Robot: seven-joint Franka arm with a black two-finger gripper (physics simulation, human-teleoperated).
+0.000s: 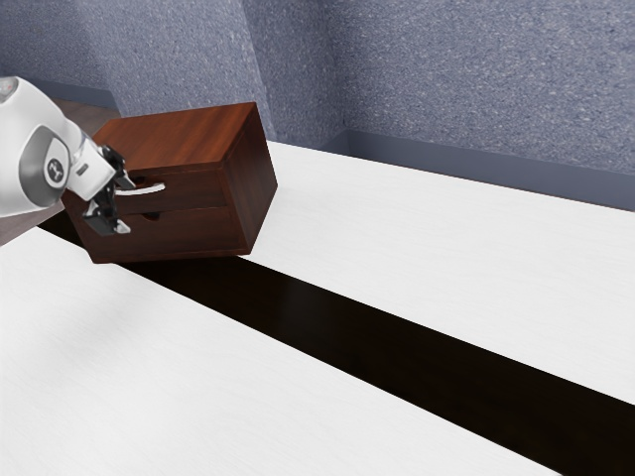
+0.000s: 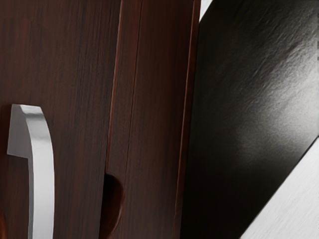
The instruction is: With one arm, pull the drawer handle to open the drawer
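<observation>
The white table spread wide and bare past the cabinet's far side, with a black stripe running out from under the cabinet's front edge. The wooden cabinet stood near the table's back edge, close to the wall. The arm came in level at the cabinet's front face, wrist turned toward it. The drawer crossed the upper part of that face. The gripper sat at the silver handle, in the middle of the drawer front; whether the claw was spread or pinching could not be told.
</observation>
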